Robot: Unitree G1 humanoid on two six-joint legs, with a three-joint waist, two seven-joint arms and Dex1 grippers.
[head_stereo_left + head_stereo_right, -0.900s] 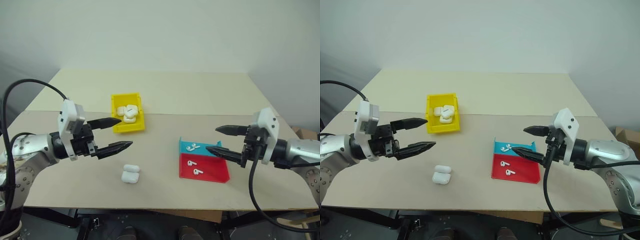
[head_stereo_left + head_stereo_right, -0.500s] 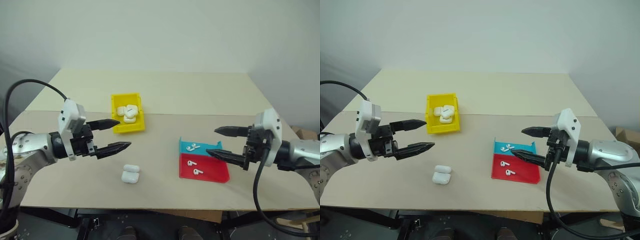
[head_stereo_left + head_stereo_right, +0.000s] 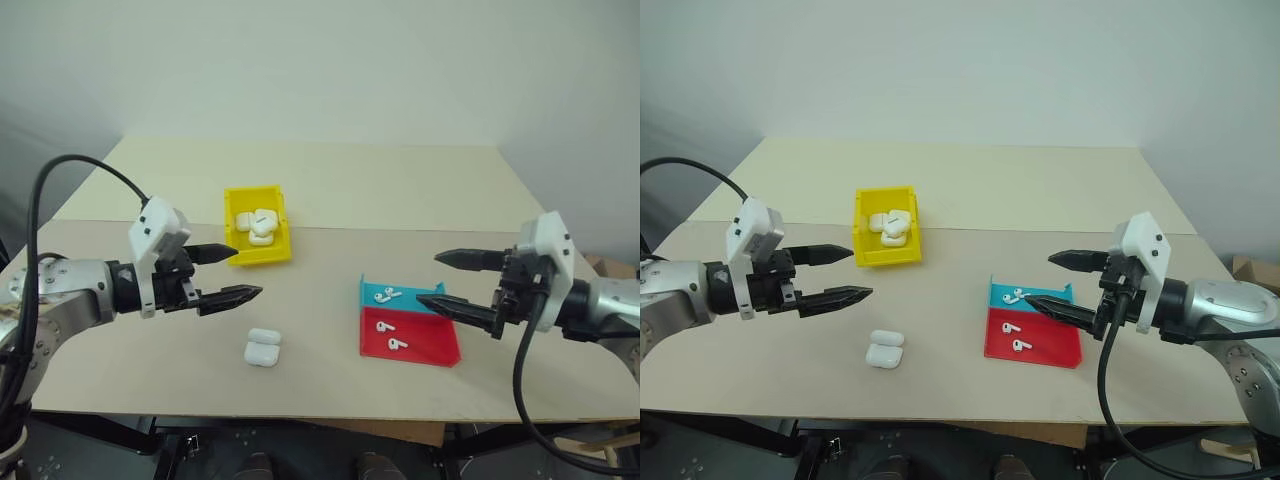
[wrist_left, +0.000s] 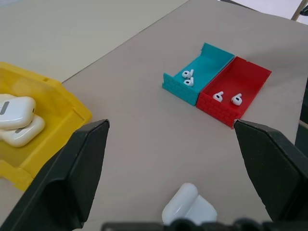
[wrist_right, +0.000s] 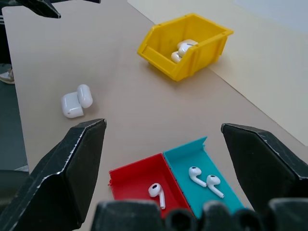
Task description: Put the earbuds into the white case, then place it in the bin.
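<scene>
both claws held wide open, empty.
white case (image 3: 261, 348) lid-open on table (image 3: 330, 190); earbuds (image 3: 390, 294) in trays.

A beige table (image 3: 330, 190) fills the middle of the scene, its top made of two boards that meet along a seam running from nine o'clock to three o'clock. At about four o'clock from the table's centre sit two shallow trays, touching along one side: the cyan tray (image 3: 372, 294) lies at twelve o'clock of the red tray (image 3: 430, 340). Both have low walls. A heap of look-alike white cases (image 3: 255, 224) lies at about ten o'clock from centre. A plain pale wall (image 3: 320, 70) stands beyond the table's far edge.
</scene>
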